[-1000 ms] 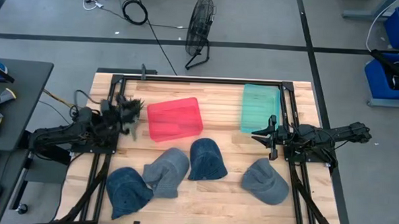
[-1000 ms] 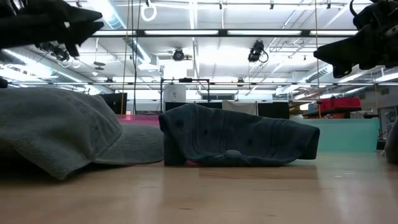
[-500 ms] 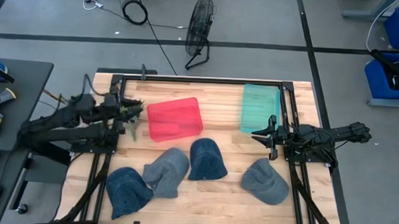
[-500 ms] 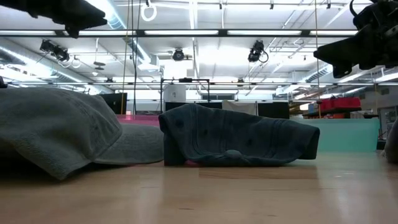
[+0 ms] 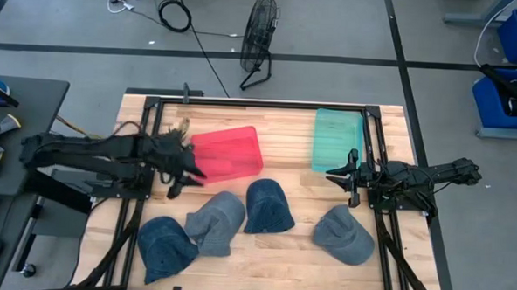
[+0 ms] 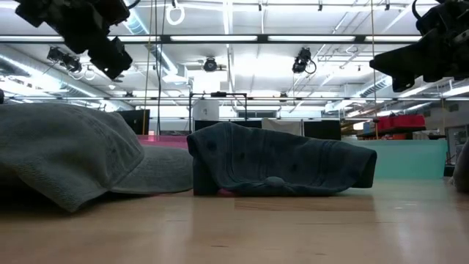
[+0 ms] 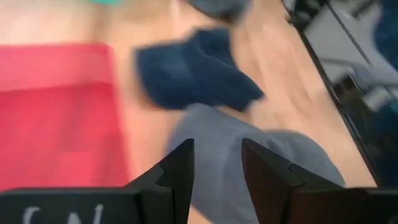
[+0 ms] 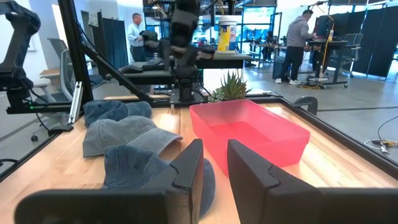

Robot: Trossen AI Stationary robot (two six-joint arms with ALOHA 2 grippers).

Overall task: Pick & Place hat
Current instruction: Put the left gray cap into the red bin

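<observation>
Several hats lie flat on the wooden table: a dark blue one (image 5: pixel 165 246), a grey-blue one (image 5: pixel 216 220), another dark blue one (image 5: pixel 268 207) and a grey one (image 5: pixel 344 234). My left gripper (image 5: pixel 183 169) hovers open above the table by the red bin's (image 5: pixel 227 152) near left corner, just beyond the grey-blue hat (image 7: pixel 239 155); its wrist view also shows a dark blue hat (image 7: pixel 196 71). It hangs high in the low view (image 6: pixel 99 33). My right gripper (image 5: pixel 340 175) waits open in the air near the teal bin (image 5: pixel 337 138), its fingers (image 8: pixel 189 168) pointing toward the table's left.
The red bin (image 7: pixel 56 112) and the teal bin stand on the far half of the table. Black frame rails (image 5: pixel 372 150) run along the sides. Bare wood lies along the near edge between the hats. People stand in the room behind (image 8: pixel 301 37).
My left gripper has swung from the table's left rail toward the right and near edge, ending beside the red bin's near left corner, tipped down toward the hats. The hats and the right arm have stayed still.
</observation>
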